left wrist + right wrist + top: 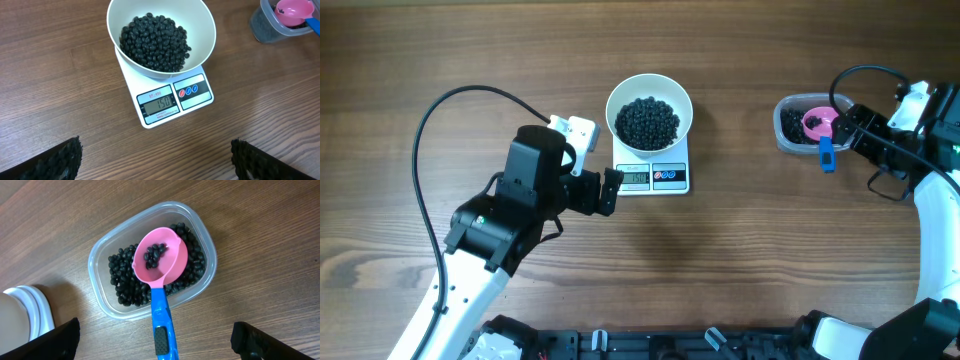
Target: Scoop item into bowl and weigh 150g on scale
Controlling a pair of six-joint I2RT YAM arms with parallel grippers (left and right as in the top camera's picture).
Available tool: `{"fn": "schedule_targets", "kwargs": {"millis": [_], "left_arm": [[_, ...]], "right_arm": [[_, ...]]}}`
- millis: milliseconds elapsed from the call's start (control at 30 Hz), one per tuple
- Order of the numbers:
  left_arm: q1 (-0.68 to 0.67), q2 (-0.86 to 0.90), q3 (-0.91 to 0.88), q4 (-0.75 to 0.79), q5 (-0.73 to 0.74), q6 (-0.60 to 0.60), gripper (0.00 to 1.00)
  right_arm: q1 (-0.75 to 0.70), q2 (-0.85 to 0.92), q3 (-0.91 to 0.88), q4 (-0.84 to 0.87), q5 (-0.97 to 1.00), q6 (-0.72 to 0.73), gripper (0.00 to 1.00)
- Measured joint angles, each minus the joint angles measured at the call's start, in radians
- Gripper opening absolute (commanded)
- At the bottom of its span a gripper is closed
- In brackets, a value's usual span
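Observation:
The white bowl [685, 105] stands on the white scale [653, 178] and holds a heap of black beans [647, 122]. In the left wrist view the scale's display [159, 103] reads 150 below the bowl [202, 47]. My left gripper [613, 190] is open just left of the scale, with bare table between its fingers [55, 162]. My right gripper [156, 342] is open too. The blue handle [162, 320] of the pink scoop [160, 255] lies below its jaws, untouched. The scoop rests in the tub with a few beans in it.
A clear plastic tub [788, 135] at the right holds more black beans [125, 277]. A black cable [430, 130] loops over the table to the left of my left arm. Another cable arcs above the right arm.

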Motion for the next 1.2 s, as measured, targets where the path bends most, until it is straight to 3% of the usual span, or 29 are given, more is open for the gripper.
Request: {"fn": "schedule_targets", "kwargs": {"millis": [433,700,767,1000,1200], "left_arm": [[0.000,0.000,0.000,0.000,0.000,0.000,1.00],[0.000,0.000,0.000,-0.001,0.000,0.000,1.00],[0.000,0.000,0.000,0.001,0.000,0.000,1.00],[0.000,0.000,0.000,-0.002,0.000,0.000,1.00],[0.000,0.000,0.000,-0.002,0.000,0.000,1.00]], "right_arm": [[0.000,-0.026,0.000,0.000,0.003,0.000,1.00],[0.058,-0.374,-0.027,0.004,0.082,-0.027,1.00],[0.114,-0.490,-0.126,0.057,0.092,-0.031,1.00],[0.170,-0.902,-0.622,0.569,0.138,-0.034,1.00],[0.210,-1.138,-0.803,0.636,0.142,-0.027,1.00]]}}
